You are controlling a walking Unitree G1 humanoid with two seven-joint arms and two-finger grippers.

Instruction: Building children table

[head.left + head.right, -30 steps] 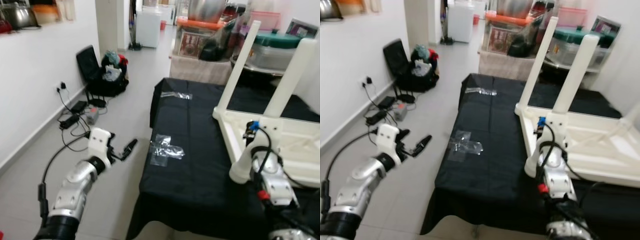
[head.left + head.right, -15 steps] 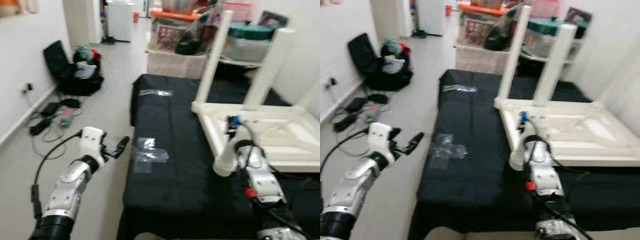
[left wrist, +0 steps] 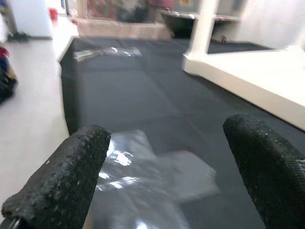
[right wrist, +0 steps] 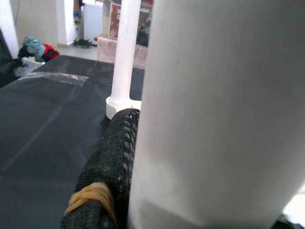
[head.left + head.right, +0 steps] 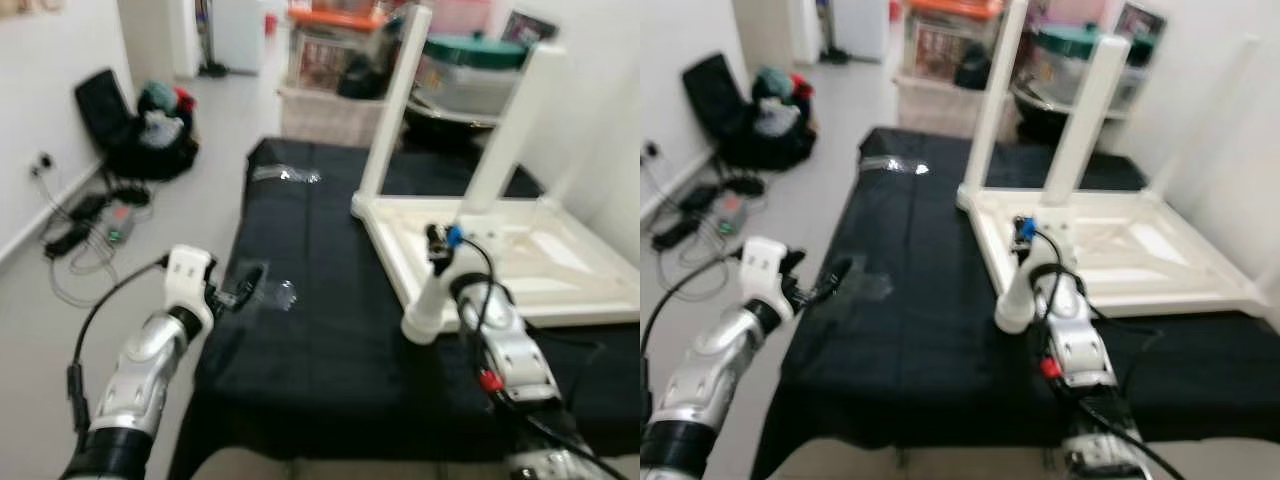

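A white children's table lies upside down on a black cloth, with two legs standing up at its far side. My right gripper is shut on the white leg that stands up from the table's near left corner; in the right wrist view one black finger presses against that leg. My left gripper hovers open at the cloth's left edge, just over clear tape on the cloth that shows between its spread fingers.
A strip of clear tape is stuck at the cloth's far end. On the floor to the left are a black bag with clothes and cables with a power strip. Boxes and containers crowd the far end. A white wall is on the right.
The camera has swung and come closer to the cloth. My left gripper has come in from over the floor to the clear tape. The right gripper still holds the leg by the table corner.
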